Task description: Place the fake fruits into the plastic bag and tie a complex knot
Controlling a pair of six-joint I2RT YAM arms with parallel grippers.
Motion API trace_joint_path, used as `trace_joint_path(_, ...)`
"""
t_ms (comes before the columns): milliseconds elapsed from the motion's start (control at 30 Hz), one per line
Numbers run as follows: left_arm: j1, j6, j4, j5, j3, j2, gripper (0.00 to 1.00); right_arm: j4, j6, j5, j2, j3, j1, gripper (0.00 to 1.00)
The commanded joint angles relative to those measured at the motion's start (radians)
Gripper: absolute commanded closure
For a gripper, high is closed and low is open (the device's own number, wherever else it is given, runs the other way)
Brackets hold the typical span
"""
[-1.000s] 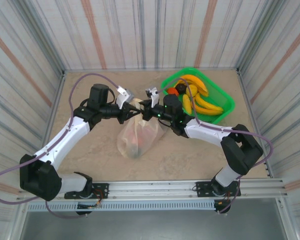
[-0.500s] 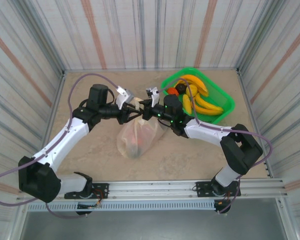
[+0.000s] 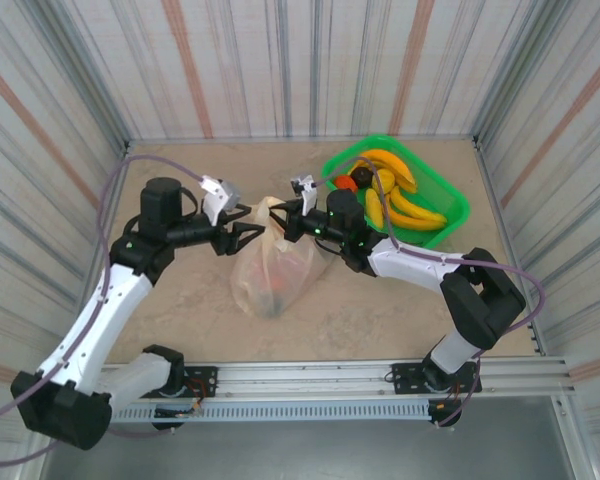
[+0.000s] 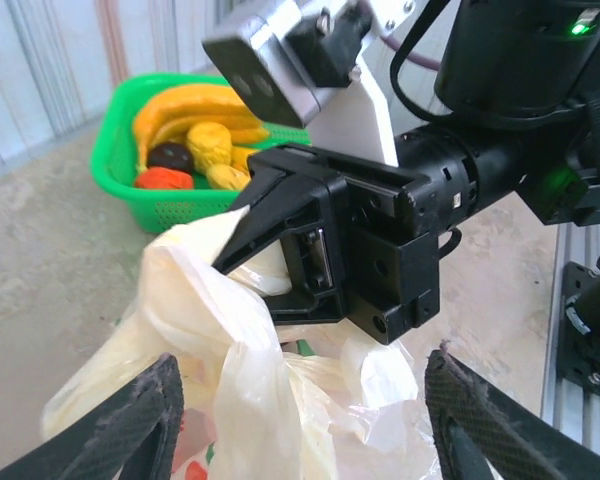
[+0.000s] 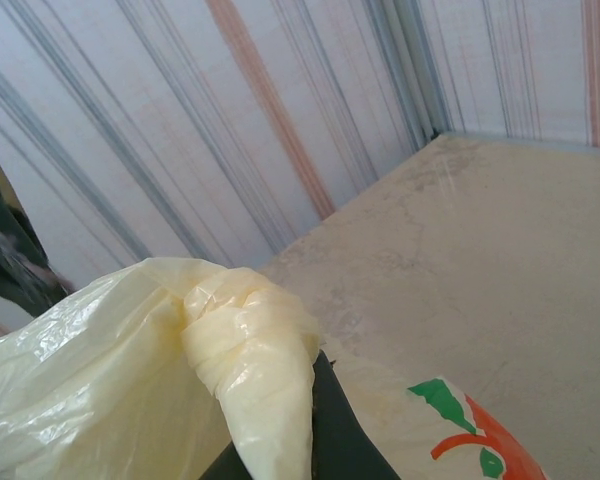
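I held my left jaws wide open with nothing in them. In the left wrist view their two fingers [image 4: 130, 430] stood far apart at the bottom corners, with the loose top of the plastic bag [image 4: 230, 390] lying between them, ungripped. From above, these jaws hung just left of the bag's top.

My right jaws were closed on the bag's top, pinching the thin plastic from the other side. In the right wrist view a twisted bunch [image 5: 250, 340] of cream plastic rose right beside my dark finger. The bag's body sat on the bench [image 3: 360, 310] between my two arms, slumped toward the near edge. Reddish shapes showed through it, but I could not tell whether they were fruit or print.

The green basket [image 4: 180, 205] stood near the far right corner, apart from the bag. It held yellow bananas [image 4: 195, 105], a dark round fruit [image 4: 168, 157] and a red-orange piece [image 4: 160, 180].
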Motion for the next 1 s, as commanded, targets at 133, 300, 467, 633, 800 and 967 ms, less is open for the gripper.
trace_joint_path(133, 0.118, -0.121, 0.108, 0.011, -0.083, -0.125, 0.30, 0.002, -0.023, -0.021, 0.003, 0.004, 0.008, 1.00)
trace_joint_path(300, 0.190, -0.257, 0.175, -0.078, -0.143, -0.102, 0.32, 0.002, -0.024, -0.021, 0.003, 0.004, 0.009, 1.00)
trace_joint_path(467, 0.253, -0.466, 0.425, 0.033, -0.274, -0.056, 0.33, 0.001, -0.024, -0.022, 0.001, 0.004, 0.008, 1.00)
trace_joint_path(633, 0.253, -0.540, 0.532, 0.073, -0.328, -0.016, 0.36, -0.001, -0.027, -0.022, -0.003, 0.002, 0.009, 1.00)
trace_joint_path(800, 0.252, -0.633, 0.676, 0.143, -0.367, 0.053, 0.38, 0.000, -0.028, -0.024, -0.002, 0.004, 0.008, 1.00)
trace_joint_path(967, 0.247, -0.679, 0.735, 0.171, -0.370, 0.118, 0.39, 0.000, -0.028, -0.027, -0.004, 0.004, 0.009, 1.00)
